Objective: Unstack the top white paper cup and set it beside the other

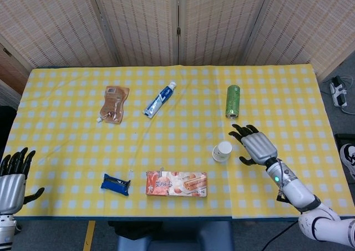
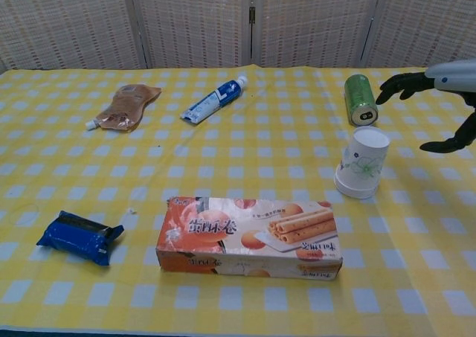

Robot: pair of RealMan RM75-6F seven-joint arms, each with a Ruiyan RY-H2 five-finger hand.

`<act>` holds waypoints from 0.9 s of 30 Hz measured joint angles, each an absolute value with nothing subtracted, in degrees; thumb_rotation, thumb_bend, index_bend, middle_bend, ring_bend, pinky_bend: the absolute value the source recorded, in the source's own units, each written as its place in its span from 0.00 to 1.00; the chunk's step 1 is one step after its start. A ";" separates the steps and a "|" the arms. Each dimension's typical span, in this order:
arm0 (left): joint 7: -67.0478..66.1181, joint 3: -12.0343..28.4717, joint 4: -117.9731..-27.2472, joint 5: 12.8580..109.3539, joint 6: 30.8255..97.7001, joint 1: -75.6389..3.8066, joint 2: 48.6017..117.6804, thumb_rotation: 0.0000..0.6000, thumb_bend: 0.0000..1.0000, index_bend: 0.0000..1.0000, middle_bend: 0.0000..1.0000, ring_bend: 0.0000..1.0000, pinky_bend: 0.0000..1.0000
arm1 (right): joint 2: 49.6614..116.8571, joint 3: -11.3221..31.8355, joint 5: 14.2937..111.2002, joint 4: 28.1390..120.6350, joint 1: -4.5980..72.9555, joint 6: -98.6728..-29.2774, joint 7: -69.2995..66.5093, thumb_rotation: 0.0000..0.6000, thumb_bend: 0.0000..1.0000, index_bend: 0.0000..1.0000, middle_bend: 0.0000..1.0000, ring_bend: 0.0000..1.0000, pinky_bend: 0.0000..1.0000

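Note:
The stacked white paper cups (image 1: 222, 150) (image 2: 361, 162) stand upside down on the yellow checked tablecloth, right of centre; they carry a faint green print. My right hand (image 1: 254, 144) (image 2: 433, 91) hovers just to the right of the cups, open with fingers spread, not touching them. My left hand (image 1: 13, 173) stays at the table's near left corner, open and holding nothing; the chest view does not show it.
A green can (image 1: 232, 101) (image 2: 361, 99) lies just behind the cups. A biscuit box (image 1: 176, 183) (image 2: 250, 237) lies in front left of them. Farther left are a blue packet (image 1: 115, 184), a toothpaste tube (image 1: 159, 100) and a brown pouch (image 1: 114, 103).

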State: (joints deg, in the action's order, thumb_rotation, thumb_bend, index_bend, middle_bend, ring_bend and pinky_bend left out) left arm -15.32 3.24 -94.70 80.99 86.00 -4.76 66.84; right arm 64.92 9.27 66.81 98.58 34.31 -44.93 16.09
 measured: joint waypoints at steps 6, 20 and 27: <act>-16.43 3.46 -94.51 80.87 85.96 -4.95 67.28 1.00 0.20 0.07 0.06 0.06 0.00 | 67.01 8.91 62.99 96.71 37.37 -42.60 17.98 1.00 0.38 0.18 0.07 0.12 0.09; -16.09 3.52 -94.17 80.40 85.59 -4.89 67.39 1.00 0.20 0.07 0.06 0.06 0.00 | 69.69 7.23 57.37 95.35 42.03 -42.11 21.36 1.00 0.44 0.27 0.08 0.12 0.09; -16.05 3.56 -94.00 80.20 85.36 -4.92 67.48 1.00 0.20 0.07 0.06 0.05 0.00 | 69.89 6.42 56.87 95.59 42.87 -42.76 21.27 1.00 0.45 0.30 0.10 0.13 0.09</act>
State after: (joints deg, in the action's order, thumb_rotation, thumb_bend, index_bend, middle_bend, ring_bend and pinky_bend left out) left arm -16.05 3.56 -94.00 80.20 85.36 -4.92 67.48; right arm 69.89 6.42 56.87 95.59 42.87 -42.76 21.27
